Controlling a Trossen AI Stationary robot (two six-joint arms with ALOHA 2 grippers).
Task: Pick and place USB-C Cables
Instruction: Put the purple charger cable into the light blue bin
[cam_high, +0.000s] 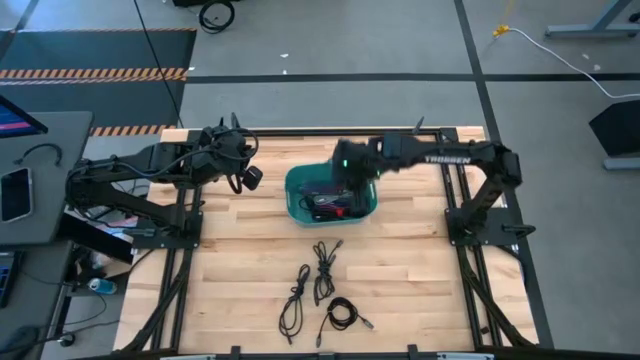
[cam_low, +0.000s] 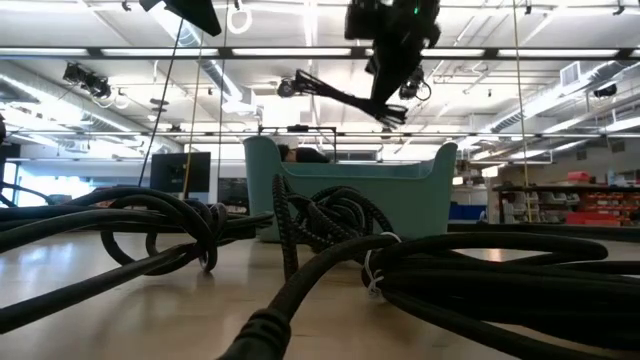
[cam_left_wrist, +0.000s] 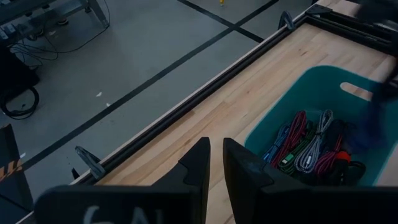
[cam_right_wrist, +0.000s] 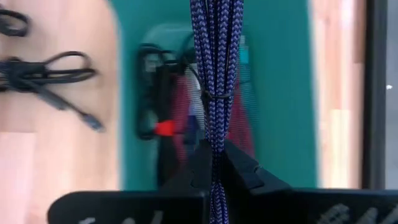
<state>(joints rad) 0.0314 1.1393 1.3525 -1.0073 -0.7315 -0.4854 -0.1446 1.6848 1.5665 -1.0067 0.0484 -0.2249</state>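
Our right jaws pinch a limp, light blue-purple braided cable bundle mid-length above the teal plastic bin; left jaws nearly closed, empty.

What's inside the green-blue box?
The teal bin holds a heap of bundled cables: red, grey, blue and black ones show. Its far corner hides behind the right arm, and whatever lies under the heap is covered.

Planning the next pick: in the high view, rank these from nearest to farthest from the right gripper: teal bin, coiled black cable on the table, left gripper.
1. Teal bin: directly under the right gripper, which holds a blue cable.
2. Left gripper: beside the bin's left edge.
3. Coiled black cable: near the table's front edge.
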